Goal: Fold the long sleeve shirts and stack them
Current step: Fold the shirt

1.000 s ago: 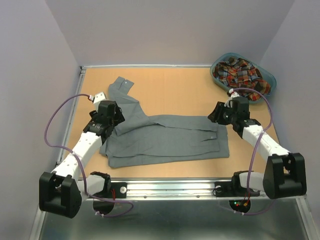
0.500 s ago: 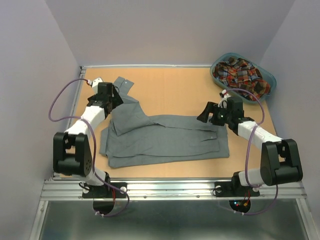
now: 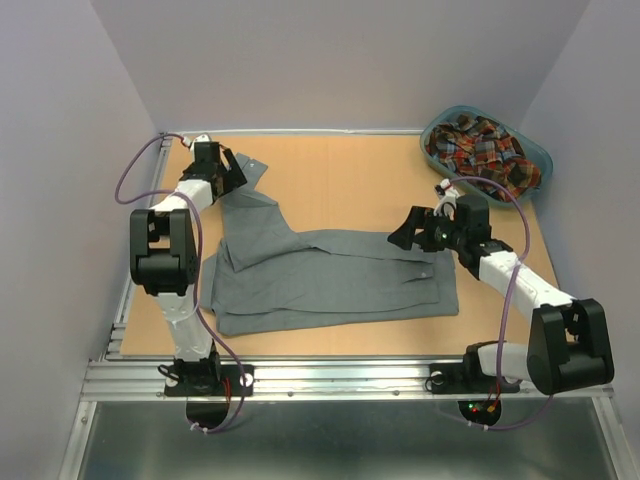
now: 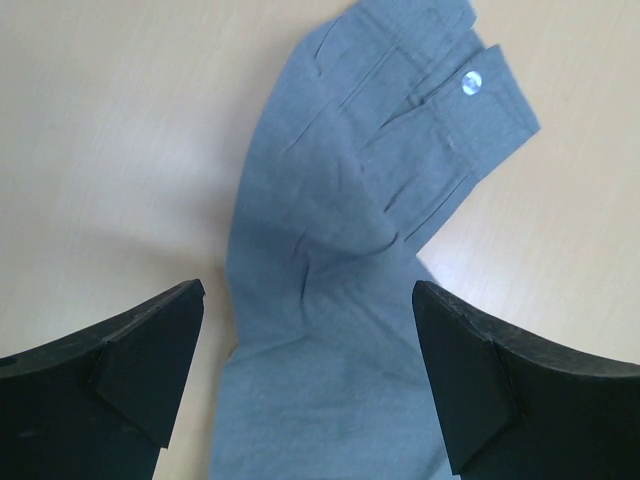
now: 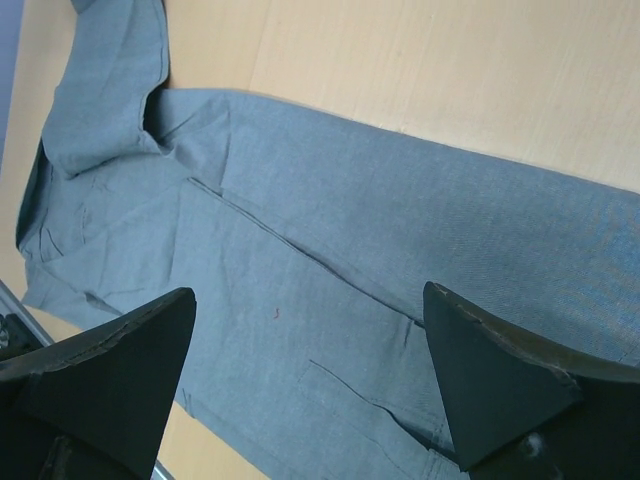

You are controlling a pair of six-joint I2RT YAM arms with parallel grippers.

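grey shirt (image 3: 330, 275) flat on table (image 3: 340, 170), sleeve stretched far left, left gripper (image 4: 310, 300) wide open above the cuff (image 4: 470, 90), right gripper (image 5: 310, 310) wide open over the body, both empty, plaid shirt (image 3: 478, 148) bunched in basket (image 3: 541, 155) far right

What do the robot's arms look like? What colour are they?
The left arm and the right arm are both made of white tubes joined by chunky black joints. A thin purple cable loops along each one. The left gripper and right gripper are black. Up close, their fingers look like plain, matte black wedges.
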